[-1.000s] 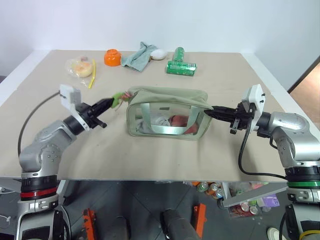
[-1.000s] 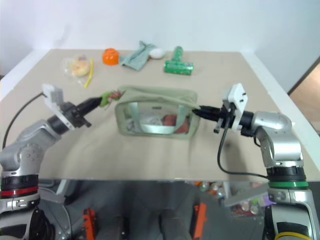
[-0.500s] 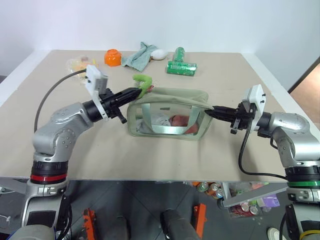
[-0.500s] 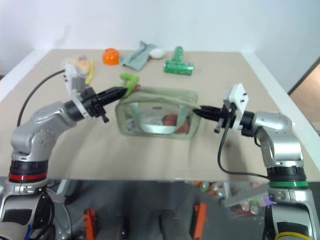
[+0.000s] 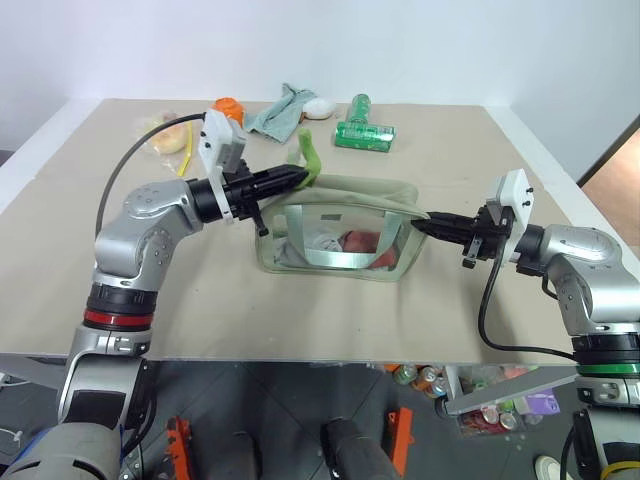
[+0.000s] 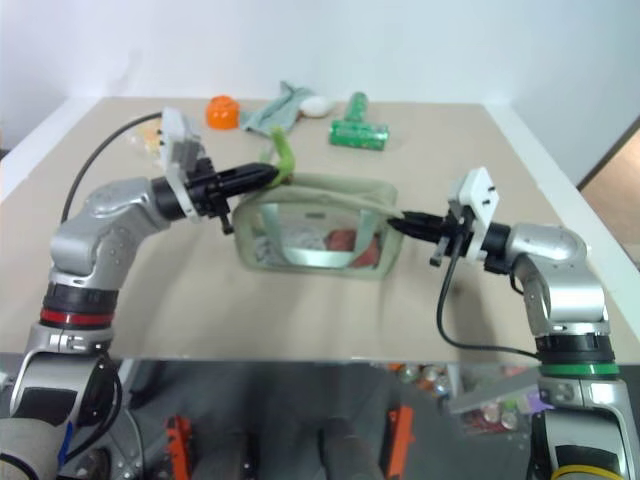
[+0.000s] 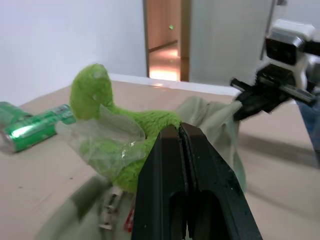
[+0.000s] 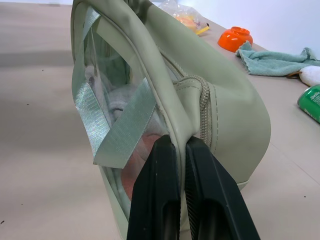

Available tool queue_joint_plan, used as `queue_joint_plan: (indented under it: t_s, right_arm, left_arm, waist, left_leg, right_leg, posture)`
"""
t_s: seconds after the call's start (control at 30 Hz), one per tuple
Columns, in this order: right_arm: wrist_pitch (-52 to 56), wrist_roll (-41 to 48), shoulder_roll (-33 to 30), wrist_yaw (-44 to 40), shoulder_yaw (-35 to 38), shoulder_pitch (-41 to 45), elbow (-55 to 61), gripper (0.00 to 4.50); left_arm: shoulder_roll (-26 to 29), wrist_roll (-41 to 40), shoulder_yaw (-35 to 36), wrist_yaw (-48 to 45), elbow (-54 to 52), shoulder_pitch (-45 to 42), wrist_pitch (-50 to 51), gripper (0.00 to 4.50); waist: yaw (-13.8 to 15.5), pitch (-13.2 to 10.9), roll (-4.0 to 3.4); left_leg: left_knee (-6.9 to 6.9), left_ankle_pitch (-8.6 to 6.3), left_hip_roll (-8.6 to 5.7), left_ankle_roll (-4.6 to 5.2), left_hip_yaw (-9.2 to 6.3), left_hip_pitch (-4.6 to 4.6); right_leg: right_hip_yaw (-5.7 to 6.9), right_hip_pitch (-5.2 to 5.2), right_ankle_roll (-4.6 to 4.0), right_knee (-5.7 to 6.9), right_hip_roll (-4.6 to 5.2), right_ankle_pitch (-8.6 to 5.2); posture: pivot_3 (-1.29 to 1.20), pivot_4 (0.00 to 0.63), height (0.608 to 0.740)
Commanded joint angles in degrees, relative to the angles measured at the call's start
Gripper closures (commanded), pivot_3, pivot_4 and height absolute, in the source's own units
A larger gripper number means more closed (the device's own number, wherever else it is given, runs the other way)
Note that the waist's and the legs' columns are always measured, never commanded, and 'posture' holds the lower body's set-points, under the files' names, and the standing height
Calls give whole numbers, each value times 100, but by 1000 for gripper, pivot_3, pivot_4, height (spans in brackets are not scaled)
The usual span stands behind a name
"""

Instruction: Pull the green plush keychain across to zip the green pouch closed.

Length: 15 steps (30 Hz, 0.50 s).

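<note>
The green pouch stands in the middle of the table, its clear window facing me with items inside. My left gripper is shut on the green plush keychain above the pouch's top left part; the fuzzy lime plush sticks up past the black fingers. At the pouch's right end, my right gripper is shut on the end fabric beside the zipper, fingers pinching the seam.
Along the far side of the table lie an orange bowl, a grey-green cloth, a white object, a shiny green can and a plastic bag with yellow items. A doorway shows at the right.
My left gripper has travelled right and slightly up with the keychain, from off the pouch's left end to above its top. The right gripper has kept still on the pouch's end.
</note>
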State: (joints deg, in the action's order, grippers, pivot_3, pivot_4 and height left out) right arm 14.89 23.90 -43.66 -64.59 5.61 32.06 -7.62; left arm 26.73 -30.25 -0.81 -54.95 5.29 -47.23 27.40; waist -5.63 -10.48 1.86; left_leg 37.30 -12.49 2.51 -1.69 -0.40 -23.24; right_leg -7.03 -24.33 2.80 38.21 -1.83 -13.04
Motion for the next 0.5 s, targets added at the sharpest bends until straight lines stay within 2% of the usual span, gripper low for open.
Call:
queue_joint_plan:
  t_s: [0.03,0.13,0.43,0.5]
  right_arm:
    - [45,-41,-103,11,57,-78,157,4500]
    - [55,-43,-108,6,52,-72,149,4500]
    - [60,-65,-97,-28,0,48,52,4500]
    - [44,-76,-106,-47,-2,60,22,4500]
  left_arm:
    - [180,205,-134,-257,-38,19,-104,4217]
    - [250,255,-154,-333,-107,42,-90,3298]
    - [545,269,90,-349,-386,155,-30,149]
    - [721,228,117,-381,-605,287,81,70]
  waist:
    - [-1,0,0]
    - [1,0,0]
    - [-3,0,0]
    - [-6,0,0]
  left_leg:
    - [0,0,0,0,0,0]
    - [0,0,0,0,1,0]
    - [0,0,1,0,1,1]
    - [-2,0,1,0,2,2]
  right_leg:
    - [0,0,0,0,0,0]
    - [-1,0,0,0,0,0]
    - [-1,0,0,0,0,0]
    - [-2,-1,0,0,0,0]
  posture:
    - [0,150,740]
    - [0,150,740]
    - [0,150,740]
    - [0,150,740]
